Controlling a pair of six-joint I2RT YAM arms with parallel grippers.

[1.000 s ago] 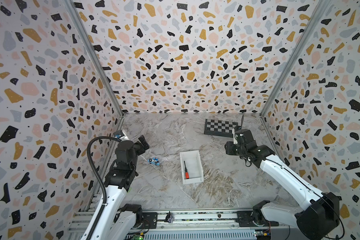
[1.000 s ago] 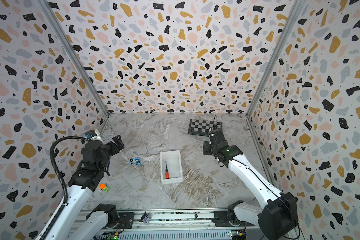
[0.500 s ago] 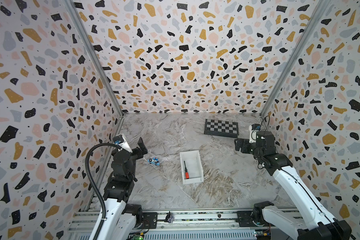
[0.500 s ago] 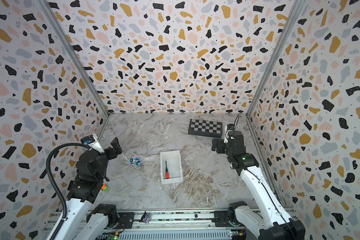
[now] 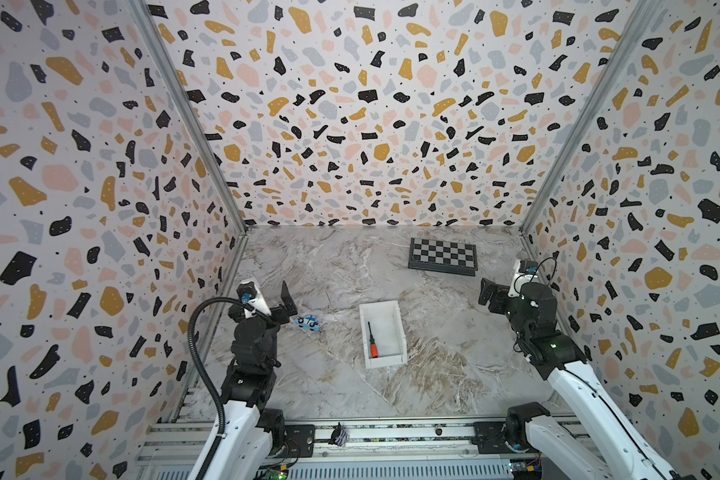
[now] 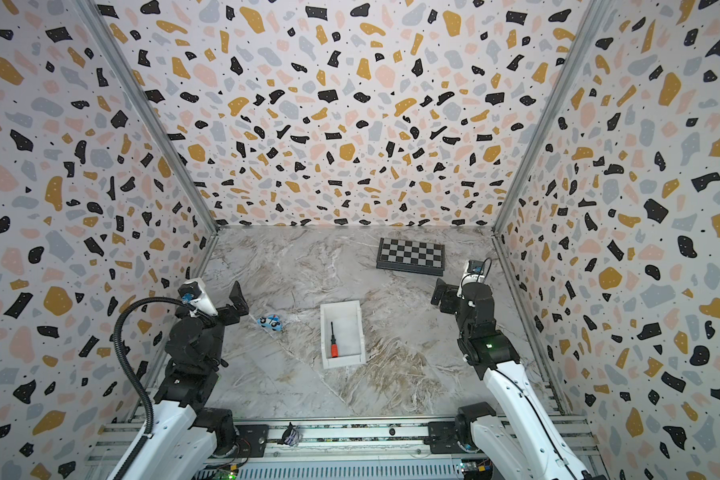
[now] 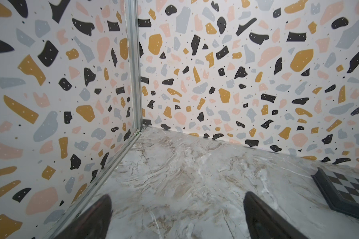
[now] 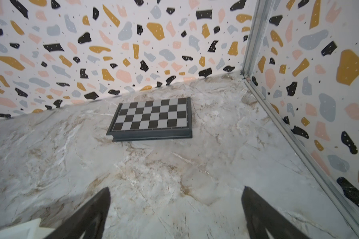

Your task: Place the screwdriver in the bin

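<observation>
Lying in the bin, handle toward the near wall, the screwdriver is free; left claw and right claw both stand apart, empty, well away.

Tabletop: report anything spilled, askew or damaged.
Nothing stands out. The screwdriver lies flat inside the bin, the blue toy car sits on the table beside it, and the checkered board lies flat near the back wall.

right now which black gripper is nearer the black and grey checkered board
The right gripper, just short of the checkered board; the left gripper is across the table by the small blue toy car.
</observation>
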